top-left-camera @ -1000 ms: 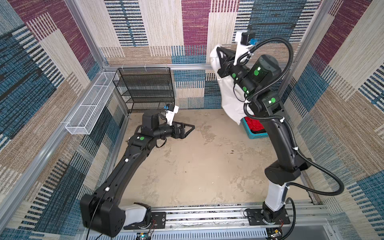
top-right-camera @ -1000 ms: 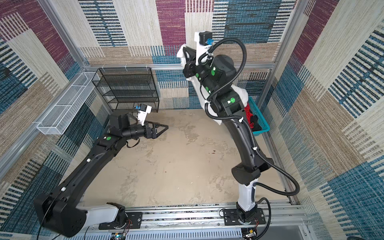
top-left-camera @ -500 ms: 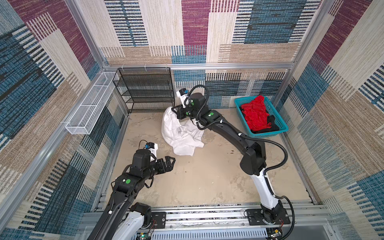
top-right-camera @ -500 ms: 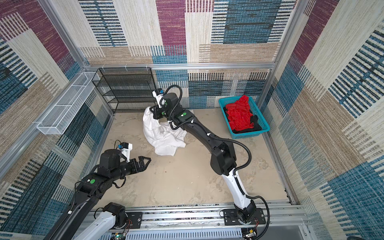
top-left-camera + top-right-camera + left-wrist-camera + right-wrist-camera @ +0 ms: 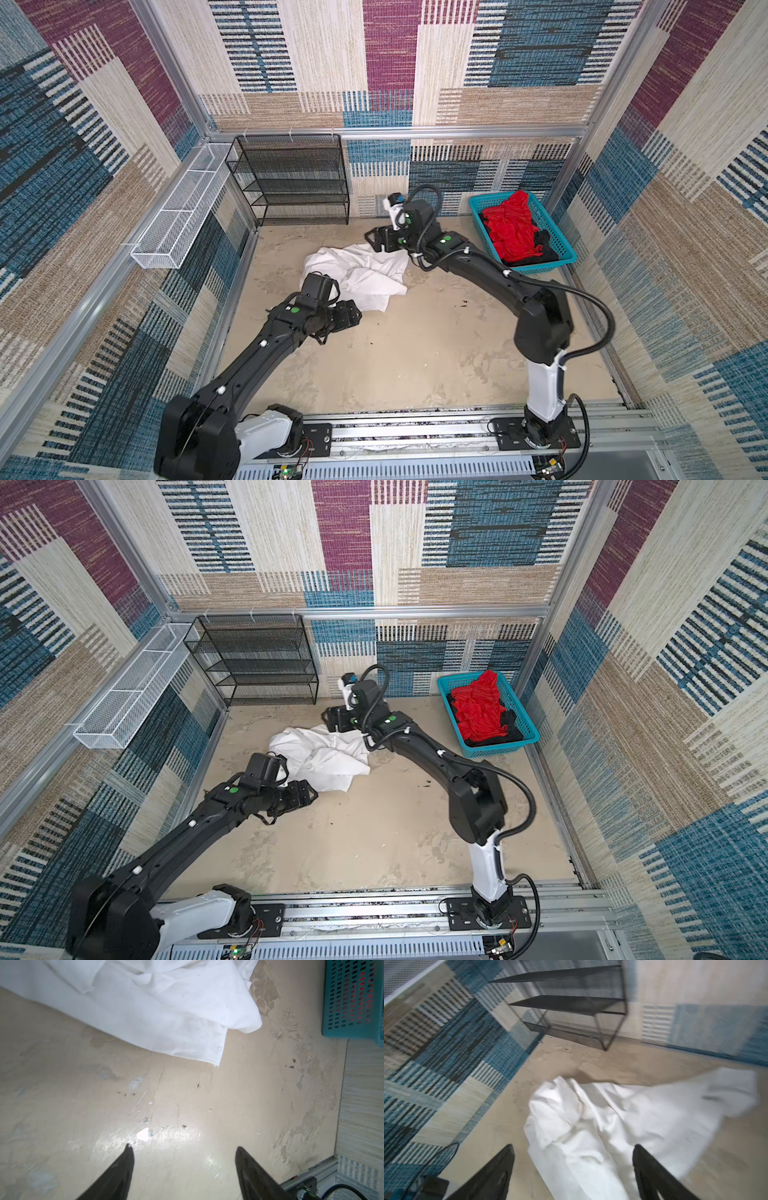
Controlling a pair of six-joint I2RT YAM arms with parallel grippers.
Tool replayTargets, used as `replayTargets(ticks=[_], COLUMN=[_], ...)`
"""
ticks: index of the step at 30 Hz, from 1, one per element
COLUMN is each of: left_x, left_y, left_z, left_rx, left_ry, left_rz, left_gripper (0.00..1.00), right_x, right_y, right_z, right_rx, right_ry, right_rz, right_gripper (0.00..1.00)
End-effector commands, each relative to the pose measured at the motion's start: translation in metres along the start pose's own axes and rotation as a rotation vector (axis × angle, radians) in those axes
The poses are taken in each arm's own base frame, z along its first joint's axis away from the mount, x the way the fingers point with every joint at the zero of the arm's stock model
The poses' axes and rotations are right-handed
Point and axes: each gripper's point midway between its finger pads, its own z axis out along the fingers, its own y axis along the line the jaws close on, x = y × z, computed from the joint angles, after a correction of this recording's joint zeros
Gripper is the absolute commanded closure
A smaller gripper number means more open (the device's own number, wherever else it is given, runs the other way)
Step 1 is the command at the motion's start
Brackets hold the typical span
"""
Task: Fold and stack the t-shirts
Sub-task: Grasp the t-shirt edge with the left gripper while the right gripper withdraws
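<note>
White t-shirt (image 5: pixel 361 276) is lying crumpled on the tabletop (image 5: pixel 415 345), toward the back left. The right hand (image 5: pixel 573 1147) is hovering over its far edge, jaws wide, gripping nothing. The left hand (image 5: pixel 184 1148) is hanging near its front corner, jaws wide and empty. A black mesh shelf (image 5: pixel 295 187) is standing behind. A turquoise basket (image 5: pixel 540 266) holding the red t-shirt (image 5: pixel 513 230) and black t-shirt (image 5: pixel 544 242) is sitting at the back right. The front tabletop is lying open.

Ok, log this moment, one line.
white t-shirt: crumpled on table; left hand: open; right hand: open over it; red t-shirt: in turquoise basket
</note>
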Motion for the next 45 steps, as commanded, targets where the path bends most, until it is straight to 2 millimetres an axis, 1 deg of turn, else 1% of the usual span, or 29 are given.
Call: replayTargets(ticks=[1,3,4,7,9,10,12,14,17,20,21,23,25,26,29,30,36,37,38,39,40,42,45], left_x=[-0.031,-0.04,-0.044,-0.054,-0.057,-0.06,-0.065,-0.067,-0.067,-0.063,-0.062,-0.058,-0.057,-0.059,-0.066,-0.069,-0.084,-0.085,-0.083,-0.081,-0.078,-0.069,-0.063], left_y=[-0.039,-0.056,-0.062,-0.072,-0.077,-0.079,-0.08,-0.081,-0.08,-0.072,-0.07,-0.065,-0.064,-0.065,-0.072,-0.075,-0.096,-0.104,-0.113,-0.119,-0.123,-0.117,-0.106], left_z=[0.018,0.038,0.05,0.08,0.098,0.105,0.118,0.13,0.144,0.153,0.155,0.158,0.158,0.156,0.144,0.139,0.107,0.102,0.103,0.106,0.11,0.125,0.146], left_rx=[0.023,-0.023,-0.062,-0.188,-0.244,-0.272,-0.32,-0.342,-0.379,-0.441,-0.452,-0.466,-0.466,-0.461,-0.443,-0.436,-0.36,-0.314,-0.264,-0.226,-0.213,-0.251,-0.302], left_ry=[-0.022,0.015,0.039,0.09,0.118,0.125,0.132,0.142,0.165,0.189,0.197,0.215,0.211,0.202,0.163,0.143,0.044,0.028,0.021,0.034,0.06,0.126,0.16], left_rz=[0.145,0.216,0.25,0.354,0.411,0.436,0.467,0.484,0.499,0.521,0.523,0.526,0.523,0.523,0.52,0.524,0.509,0.509,0.51,0.499,0.49,0.488,0.49], left_gripper=[0.25,0.26,0.28,0.29,0.3,0.29,0.29,0.29,0.3,0.34,0.37,0.53,0.68,0.74,0.96,1.0,1.0,1.0,0.99,0.85,0.75,0.64,0.55], right_x=[0.025,0.058,0.075,0.115,0.131,0.137,0.144,0.149,0.153,0.155,0.154,0.153,0.153,0.153,0.153,0.154,0.156,0.156,0.156,0.155,0.154,0.152,0.149], right_y=[-0.058,-0.087,-0.098,-0.114,-0.117,-0.119,-0.119,-0.12,-0.12,-0.12,-0.12,-0.118,-0.118,-0.118,-0.118,-0.118,-0.115,-0.115,-0.115,-0.115,-0.114,-0.113,-0.11], right_z=[-0.037,-0.06,-0.072,-0.102,-0.119,-0.128,-0.141,-0.148,-0.152,-0.15,-0.149,-0.146,-0.144,-0.143,-0.143,-0.144,-0.148,-0.149,-0.149,-0.149,-0.148,-0.147,-0.151], right_rx=[0.123,0.167,0.189,0.229,0.242,0.246,0.248,0.25,0.239,0.233,0.228,0.215,0.21,0.208,0.205,0.205,0.186,0.188,0.187,0.185,0.181,0.173,0.167], right_ry=[-0.042,-0.009,0.011,0.049,0.051,0.049,0.042,0.038,0.039,0.047,0.047,0.048,0.053,0.054,0.055,0.055,0.045,0.04,0.035,0.034,0.035,0.038,0.03], right_rz=[0.125,0.166,0.184,0.219,0.234,0.241,0.246,0.249,0.25,0.246,0.245,0.242,0.24,0.238,0.236,0.236,0.233,0.233,0.233,0.232,0.234,0.234,0.231], right_gripper=[0.1,0.1,0.09,0.09,0.08,0.07,0.05,0.04,0.04,0.03,0.03,0.03,0.03,0.04,0.03,0.03,0.03,0.03,0.03,0.03,0.03,0.03,0.03])
